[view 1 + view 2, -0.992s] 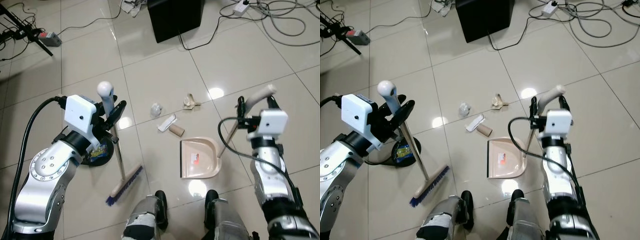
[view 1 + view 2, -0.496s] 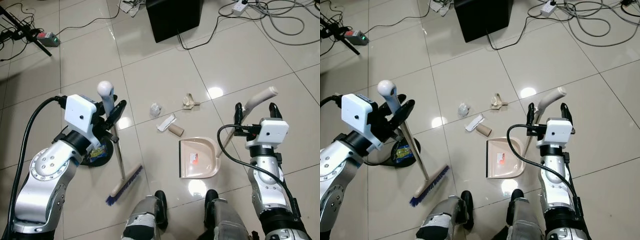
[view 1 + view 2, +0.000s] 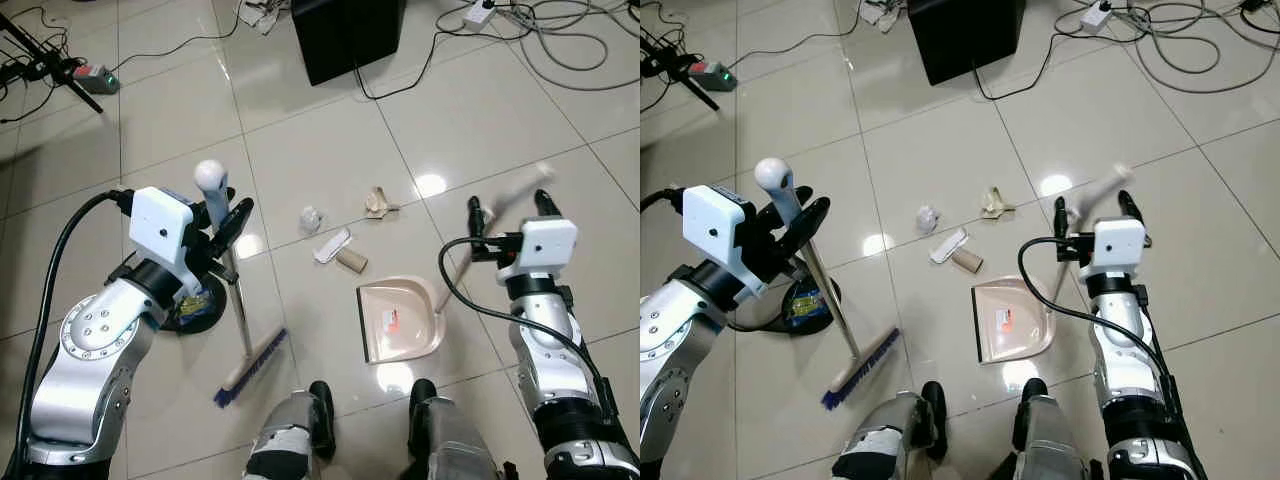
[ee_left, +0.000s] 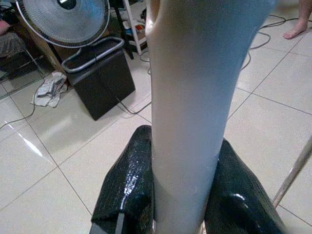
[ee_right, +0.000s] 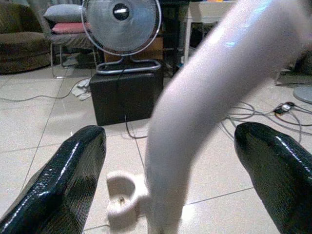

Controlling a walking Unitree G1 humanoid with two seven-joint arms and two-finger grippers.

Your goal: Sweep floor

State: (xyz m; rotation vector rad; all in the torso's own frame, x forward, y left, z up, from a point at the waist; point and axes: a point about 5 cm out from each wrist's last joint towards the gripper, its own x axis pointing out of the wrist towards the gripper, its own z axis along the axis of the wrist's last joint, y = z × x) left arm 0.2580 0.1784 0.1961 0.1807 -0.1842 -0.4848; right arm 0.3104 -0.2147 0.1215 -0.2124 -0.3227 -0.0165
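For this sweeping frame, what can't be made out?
- Dustpan handle: motion-blurred in both eye views; whether the right gripper, fingers wide apart in its wrist view, touches it is unclear.
- Broom handle: top cut off by the left wrist view's edge.
- Crumpled scraps: too small to identify.

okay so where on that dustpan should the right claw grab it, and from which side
On the dustpan's long pale handle, near its upper end, coming from the robot's own side. The handle rises tilted off the floor, clear of the pan, and the open right claw already straddles it there.
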